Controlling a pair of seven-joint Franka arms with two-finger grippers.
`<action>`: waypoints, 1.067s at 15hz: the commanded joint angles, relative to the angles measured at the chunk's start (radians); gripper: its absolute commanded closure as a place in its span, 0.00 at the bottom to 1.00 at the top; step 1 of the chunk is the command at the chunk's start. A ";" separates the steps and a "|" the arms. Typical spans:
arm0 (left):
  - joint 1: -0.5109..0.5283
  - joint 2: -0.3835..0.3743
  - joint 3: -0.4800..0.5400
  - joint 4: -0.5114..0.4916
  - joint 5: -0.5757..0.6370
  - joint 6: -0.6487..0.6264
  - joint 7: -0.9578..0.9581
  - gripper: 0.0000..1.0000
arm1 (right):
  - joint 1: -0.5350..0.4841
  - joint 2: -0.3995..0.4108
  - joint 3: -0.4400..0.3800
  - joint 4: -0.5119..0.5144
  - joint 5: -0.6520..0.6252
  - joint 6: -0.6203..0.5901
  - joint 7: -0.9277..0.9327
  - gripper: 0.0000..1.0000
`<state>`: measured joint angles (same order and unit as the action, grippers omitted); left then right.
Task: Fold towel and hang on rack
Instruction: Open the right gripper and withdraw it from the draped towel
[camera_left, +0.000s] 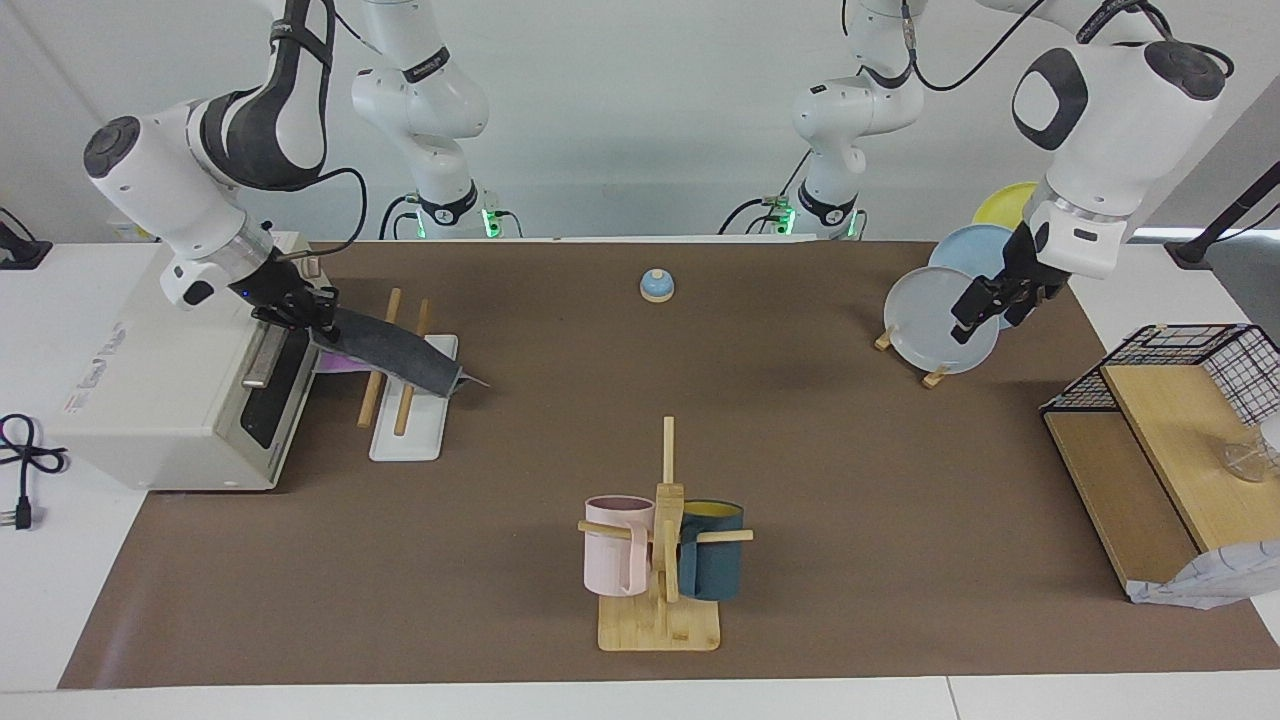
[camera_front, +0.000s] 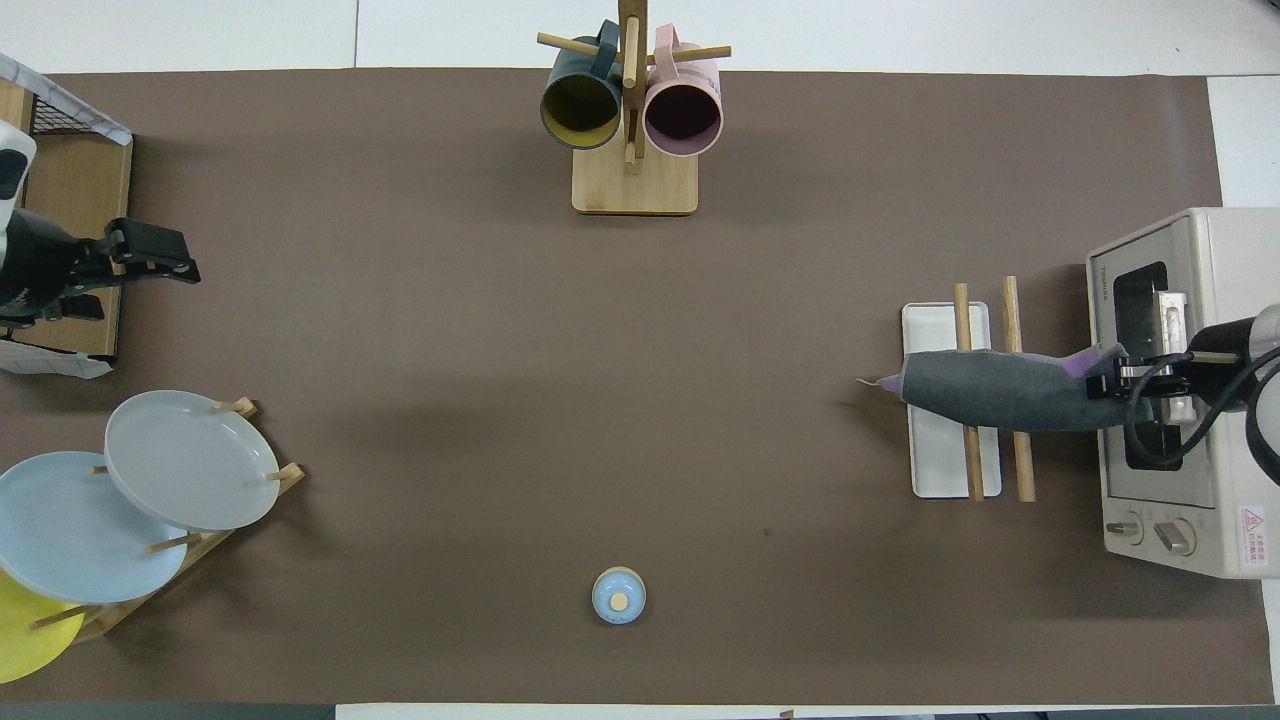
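Now on the hang step: my right hand (camera_left: 318, 318), clamped on the folded grey-and-purple towel (camera_left: 395, 357), drapes it over both dowels of the white-based wooden rack (camera_left: 408, 440). Next: let go w/o dragging it off. Left hand (camera_left: 992, 303), fingers apart, waits by the plate stand (camera_left: 932, 378).
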<state>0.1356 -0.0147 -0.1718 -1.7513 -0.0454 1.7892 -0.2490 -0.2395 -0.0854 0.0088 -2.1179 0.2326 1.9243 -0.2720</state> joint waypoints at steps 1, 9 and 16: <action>-0.036 0.019 0.021 0.053 0.059 -0.092 0.101 0.00 | -0.015 -0.022 0.011 -0.019 -0.038 0.007 -0.030 1.00; -0.053 0.012 0.041 0.084 0.062 -0.174 0.208 0.00 | -0.006 -0.023 0.013 -0.019 -0.090 0.008 -0.032 1.00; -0.056 0.016 0.037 0.102 0.062 -0.177 0.244 0.00 | -0.001 -0.022 0.014 -0.016 -0.121 0.008 -0.042 0.00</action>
<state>0.0935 -0.0131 -0.1507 -1.6738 0.0003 1.6337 -0.0412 -0.2375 -0.0857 0.0183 -2.1179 0.1319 1.9245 -0.2835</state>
